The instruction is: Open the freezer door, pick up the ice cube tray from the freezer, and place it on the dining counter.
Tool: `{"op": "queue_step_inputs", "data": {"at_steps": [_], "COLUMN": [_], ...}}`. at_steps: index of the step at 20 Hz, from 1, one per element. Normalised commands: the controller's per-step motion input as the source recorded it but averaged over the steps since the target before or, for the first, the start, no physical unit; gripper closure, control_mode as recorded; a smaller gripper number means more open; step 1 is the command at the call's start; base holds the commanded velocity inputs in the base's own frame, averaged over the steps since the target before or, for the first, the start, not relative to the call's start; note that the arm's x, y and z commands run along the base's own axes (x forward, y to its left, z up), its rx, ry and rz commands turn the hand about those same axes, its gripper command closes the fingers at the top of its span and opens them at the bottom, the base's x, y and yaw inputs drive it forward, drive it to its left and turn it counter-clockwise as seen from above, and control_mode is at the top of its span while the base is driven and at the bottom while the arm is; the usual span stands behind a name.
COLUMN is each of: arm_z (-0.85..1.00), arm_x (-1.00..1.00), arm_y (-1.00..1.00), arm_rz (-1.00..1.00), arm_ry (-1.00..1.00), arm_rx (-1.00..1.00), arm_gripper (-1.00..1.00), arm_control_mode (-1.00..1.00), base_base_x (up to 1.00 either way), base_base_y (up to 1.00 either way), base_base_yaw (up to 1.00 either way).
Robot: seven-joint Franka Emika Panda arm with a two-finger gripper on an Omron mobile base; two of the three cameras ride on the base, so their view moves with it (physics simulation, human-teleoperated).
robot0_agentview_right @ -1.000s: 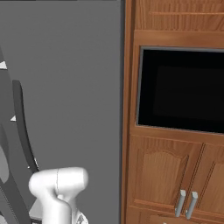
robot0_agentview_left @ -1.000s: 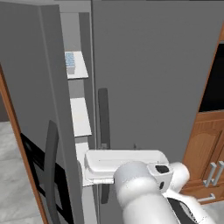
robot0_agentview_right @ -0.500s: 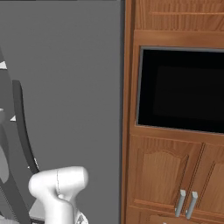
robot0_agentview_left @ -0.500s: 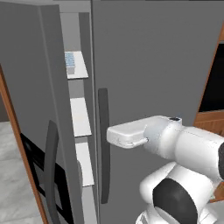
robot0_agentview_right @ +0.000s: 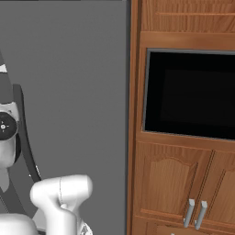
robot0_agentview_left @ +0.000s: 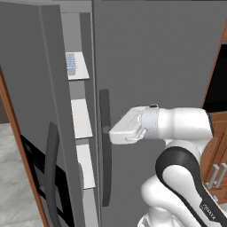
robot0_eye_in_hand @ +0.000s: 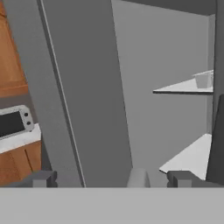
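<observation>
— Presently, what is noted nearest the hand?
— The gripper (robot0_eye_in_hand: 113,178) is seen with its jaws wide apart and nothing held. It is aimed into the gap beside the door (robot0_agentview_left: 31,88), which is swung only partly out.

— And the tray (robot0_agentview_left: 71,64)?
— It is found on an upper shelf (robot0_agentview_left: 76,76) of the freezer (robot0_agentview_left: 70,33), well above the hand. A cup (robot0_eye_in_hand: 202,80) is recorded on another shelf.

— How is the step judged best done?
— The gap is judged narrow. The door should be pushed wider first. Then the hand should be raised level with the tray, jaws kept apart, and the plain door (robot0_agentview_left: 155,53) and its handle (robot0_agentview_left: 104,146) kept clear.

— The surroundings?
— A pale floor (robot0_agentview_left: 13,177) is noted low on the left, with wooden cabinets (robot0_agentview_right: 174,183) and a black oven (robot0_agentview_right: 188,96) beyond.
</observation>
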Motion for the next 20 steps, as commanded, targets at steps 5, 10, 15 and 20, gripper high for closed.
{"op": "queue_step_inputs", "data": {"at_steps": [5, 10, 15, 20], "arm_z": [0.0, 0.0, 0.0, 0.0], "arm_x": [0.0, 0.0, 0.0, 0.01], "arm_y": [0.3, 0.46, 0.45, 0.38], "arm_rz": [0.11, 0.03, 0.09, 0.12], "arm_ry": [-0.16, -0.15, -0.05, 0.0], "arm_rx": [0.0, 0.0, 0.0, 0.0], "arm_gripper": [-1.0, -1.0, -1.0, -1.0], "arm_control_mode": [-1.0, -1.0, -1.0, -1.0], "base_base_x": [0.0, 0.0, 0.0, 0.0], "base_base_y": [0.0, 0.0, 0.0, 0.0], "base_base_yaw": [0.0, 0.0, 0.0, 0.0]}}
